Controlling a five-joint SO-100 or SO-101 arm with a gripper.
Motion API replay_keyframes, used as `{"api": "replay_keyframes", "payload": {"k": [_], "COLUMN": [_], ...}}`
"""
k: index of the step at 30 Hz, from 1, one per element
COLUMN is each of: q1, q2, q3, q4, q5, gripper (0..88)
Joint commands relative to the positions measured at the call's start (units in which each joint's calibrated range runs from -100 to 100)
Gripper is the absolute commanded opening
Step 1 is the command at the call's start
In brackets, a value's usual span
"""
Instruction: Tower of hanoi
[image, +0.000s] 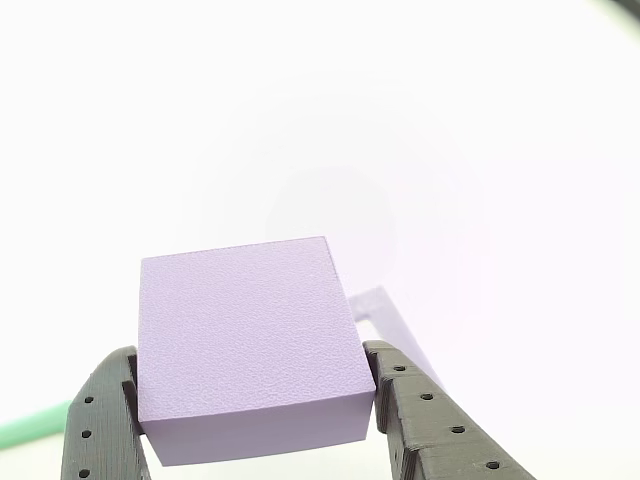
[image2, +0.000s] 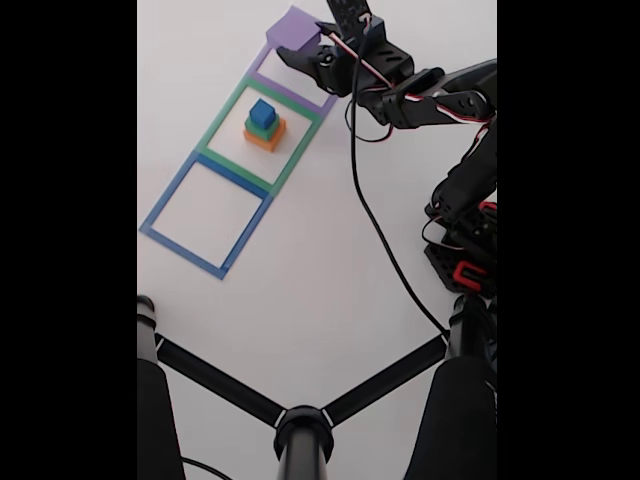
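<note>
purple block (image: 248, 335) sits clamped between the jaws of the gripper (image2: 299, 52), at the far purple outline (image2: 287, 90). orange block (image2: 264, 137), green block (image2: 263, 127) and blue block (image2: 263, 113) are stacked in the green outline (image2: 230, 110). likely midway; restacking onto purple remains.

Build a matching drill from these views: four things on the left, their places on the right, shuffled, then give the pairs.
Things:
1. purple block
2. blue block
3. orange block
4. blue outline

Places:
A. bottom of the stack in the green outline
B. lying flat with nothing inside it
C. between the pincer fingers
D. top of the stack

Pairs: 1-C, 2-D, 3-A, 4-B
</note>
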Motion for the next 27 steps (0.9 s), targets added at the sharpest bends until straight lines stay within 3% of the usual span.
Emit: {"api": "replay_keyframes", "payload": {"k": [1, 11, 22, 27], "q1": [0.68, -2.14, -9.16, -14.04], "q2": [-10.2, -17.65, -18.93, -21.01], "q3": [-13.26, -46.79, -83.78, -91.41], "q4": [22.77, 71.33, 111.8, 120.95], "q5": [0.0, 0.0, 0.0, 0.0], "gripper": [13.7, 13.1, 12.4, 12.1]}}
